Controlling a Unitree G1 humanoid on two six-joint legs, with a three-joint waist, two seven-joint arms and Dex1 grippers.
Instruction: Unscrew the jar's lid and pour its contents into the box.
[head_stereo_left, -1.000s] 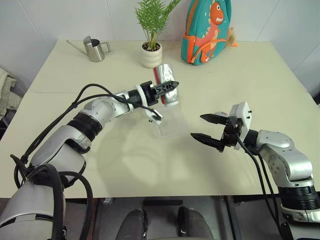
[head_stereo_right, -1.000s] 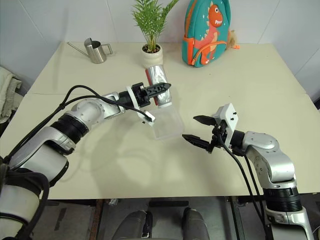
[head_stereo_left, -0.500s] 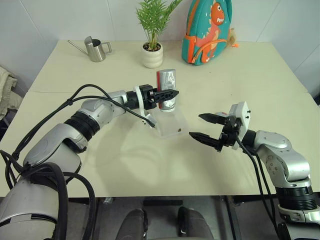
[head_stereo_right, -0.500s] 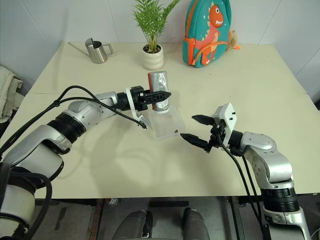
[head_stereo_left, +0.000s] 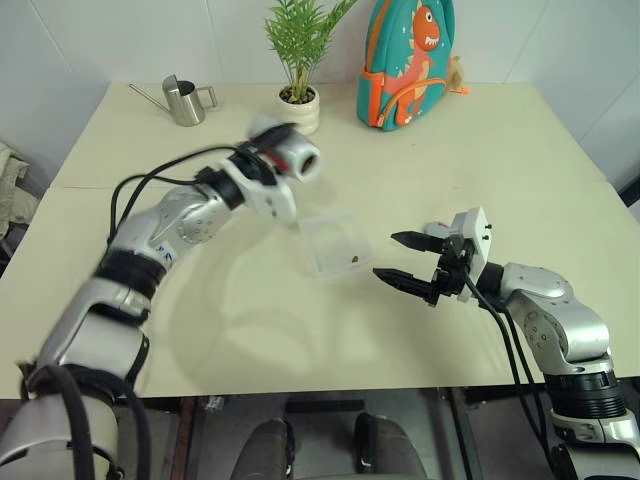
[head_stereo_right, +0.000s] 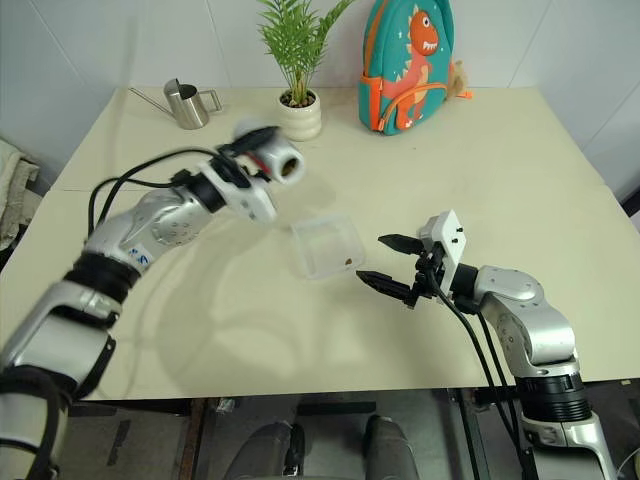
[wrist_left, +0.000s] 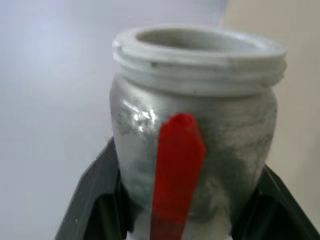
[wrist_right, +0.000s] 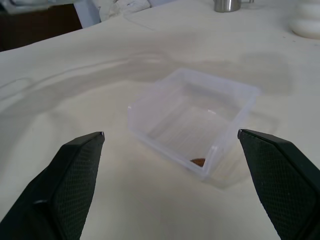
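Cream tabletop (head_stereo_left: 480, 150) against a white wall, and the left gripper (head_stereo_left: 283, 160) is clamped on the lidless jar (wrist_left: 192, 125), lifted beyond the box (head_stereo_left: 332, 240). One small brown bit lies in that box, so pouring looks done; next likely setting the jar down. Right gripper (head_stereo_left: 412, 262) waits wide apart, just beside the box.

Head stereo overhead; wrist close-ups.

One jar (wrist_left: 192, 150), one box (head_stereo_left: 333, 241) and one small brown bit (wrist_right: 198, 161) are counted. One watering can (head_stereo_left: 184, 100), one potted plant (head_stereo_left: 298, 62) and one backpack (head_stereo_left: 415, 60) are seen on one table (head_stereo_left: 520, 190). Two grippers are counted.
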